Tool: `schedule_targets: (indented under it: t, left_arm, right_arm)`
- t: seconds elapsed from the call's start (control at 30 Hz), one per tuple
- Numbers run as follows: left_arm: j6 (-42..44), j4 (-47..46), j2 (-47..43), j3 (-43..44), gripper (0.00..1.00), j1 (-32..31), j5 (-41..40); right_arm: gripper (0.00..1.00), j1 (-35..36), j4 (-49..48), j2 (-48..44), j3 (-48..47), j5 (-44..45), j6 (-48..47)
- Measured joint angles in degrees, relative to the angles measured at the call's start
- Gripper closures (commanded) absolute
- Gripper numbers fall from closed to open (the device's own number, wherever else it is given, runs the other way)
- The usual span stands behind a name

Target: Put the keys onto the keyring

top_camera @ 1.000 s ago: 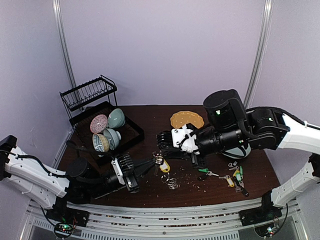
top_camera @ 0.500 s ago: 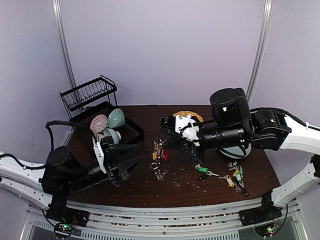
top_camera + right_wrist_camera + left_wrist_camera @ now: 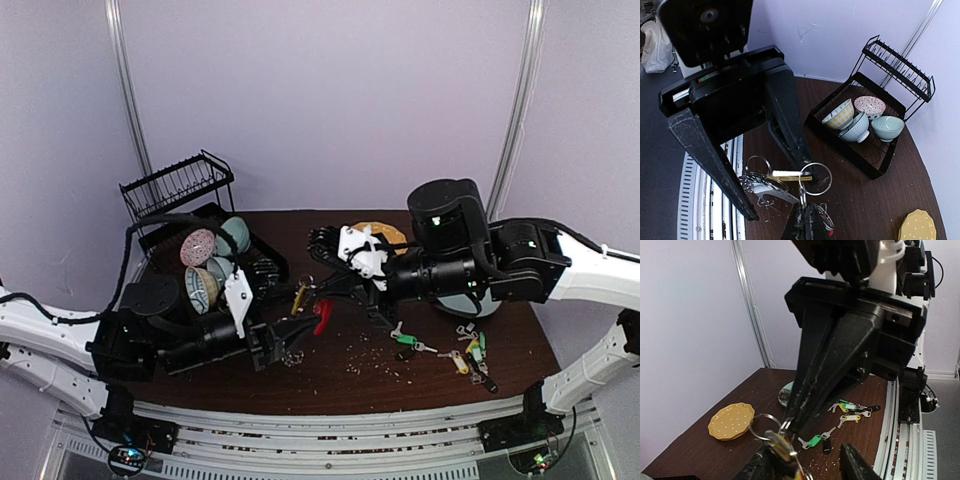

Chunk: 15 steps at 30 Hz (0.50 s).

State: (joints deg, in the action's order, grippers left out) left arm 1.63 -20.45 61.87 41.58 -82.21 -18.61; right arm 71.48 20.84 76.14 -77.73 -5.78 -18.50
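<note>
My right gripper (image 3: 318, 292) is shut on a silver loop of the keyring (image 3: 320, 314) and holds it in the air above the table's middle. In the right wrist view the shut fingertips (image 3: 806, 212) pinch the loop (image 3: 815, 178). A yellow-tagged key (image 3: 788, 175) lies across that loop, and more loops hang to its left. My left gripper (image 3: 290, 343) is open, just below and left of the keyring, jaws wide. In the left wrist view (image 3: 807, 465) the ring (image 3: 762, 424) and yellow key (image 3: 780, 447) hang just above my left finger. Loose keys (image 3: 465, 350) lie at the right, one green-tagged (image 3: 815, 441).
A black dish rack (image 3: 200, 235) with bowls stands at the back left. A yellow dotted plate (image 3: 378, 232) lies at the back, partly behind the right arm. A teal bowl (image 3: 470, 302) sits under the right arm. Crumbs are scattered near the loose keys.
The right gripper lifted the keyring off the table. The left gripper opened, drew back left, then swung right again up to the hanging keyring.
</note>
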Motion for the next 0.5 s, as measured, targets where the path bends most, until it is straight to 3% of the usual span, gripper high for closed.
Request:
schedule_targets:
  t: [0.3,0.43,0.5]
  left_arm:
    - [0.0,-0.1,-3.5,0.0,0.57,0.4,-3.2]
    - [0.0,1.3,-2.8,0.4,0.44,0.4,-5.2]
    - [0.2,2.8,-1.6,1.3,0.42,0.4,-5.3]
  right_arm:
    - [1.0,0.0,0.0,0.2,0.0,0.0,0.3]
    - [1.0,0.0,0.0,0.2,0.0,0.0,0.3]
    - [1.0,0.0,0.0,0.2,0.0,0.0,0.5]
